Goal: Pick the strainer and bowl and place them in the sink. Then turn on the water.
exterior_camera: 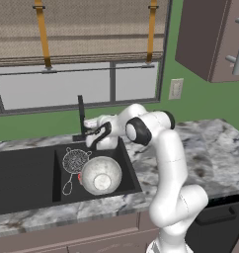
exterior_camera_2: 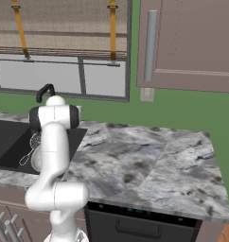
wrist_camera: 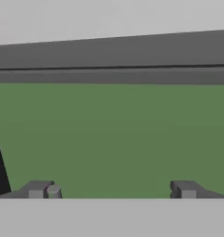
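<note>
Silver wire mesh makes the strainer (exterior_camera: pixel 75 160), a small round basket that lies in the right basin of the black sink (exterior_camera: pixel 22 180); its thin looped handle reaches toward the front edge of the counter (exterior_camera: pixel 215 158), so its long axis runs front to back; no writing can be read on any thing; just beside it, touching or nearly so, the bowl (exterior_camera: pixel 101 175) sits upright, speckled grey metal, its opening upward; the gripper (wrist_camera: pixel 111 190) is near the black faucet (exterior_camera: pixel 81 116), its 2 fingers spread wide with the tip of the faucet's lever between them, facing the green wall (wrist_camera: pixel 114 134).
</note>
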You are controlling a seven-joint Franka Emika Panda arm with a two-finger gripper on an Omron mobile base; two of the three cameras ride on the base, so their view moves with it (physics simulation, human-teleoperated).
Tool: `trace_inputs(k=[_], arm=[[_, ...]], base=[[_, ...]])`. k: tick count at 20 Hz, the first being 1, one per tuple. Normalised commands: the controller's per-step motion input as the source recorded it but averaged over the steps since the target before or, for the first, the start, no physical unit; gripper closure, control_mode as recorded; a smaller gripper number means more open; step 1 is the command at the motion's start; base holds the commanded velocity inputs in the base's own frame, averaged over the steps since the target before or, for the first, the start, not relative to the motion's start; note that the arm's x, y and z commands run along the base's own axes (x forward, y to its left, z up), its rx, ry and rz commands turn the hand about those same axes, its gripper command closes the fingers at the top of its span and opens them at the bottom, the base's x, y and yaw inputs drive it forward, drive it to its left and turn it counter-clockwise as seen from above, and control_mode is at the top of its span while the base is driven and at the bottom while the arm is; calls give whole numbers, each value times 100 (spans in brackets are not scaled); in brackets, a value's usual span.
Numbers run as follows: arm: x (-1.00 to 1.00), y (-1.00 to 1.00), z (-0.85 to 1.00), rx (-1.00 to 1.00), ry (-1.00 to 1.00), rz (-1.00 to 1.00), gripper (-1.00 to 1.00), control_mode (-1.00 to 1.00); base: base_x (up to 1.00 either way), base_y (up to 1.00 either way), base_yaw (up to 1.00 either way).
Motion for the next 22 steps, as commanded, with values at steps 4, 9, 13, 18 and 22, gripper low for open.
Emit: trace_inputs(k=[4,9,13,18,22], arm=[[-3,0,-30,0,-8,0,-100,-100],[0,-1,-18,0,-8,0,-100,-100],[0,-15,-7,0,-9,0,-100,-100],[-2,-29,-4,0,-9,0,-100,-100],[-1,-44,-6,1,-11,0,-100,-100]], base=[[0,0,0],[0,0,0],[0,0,0],[0,0,0],[0,0,0]])
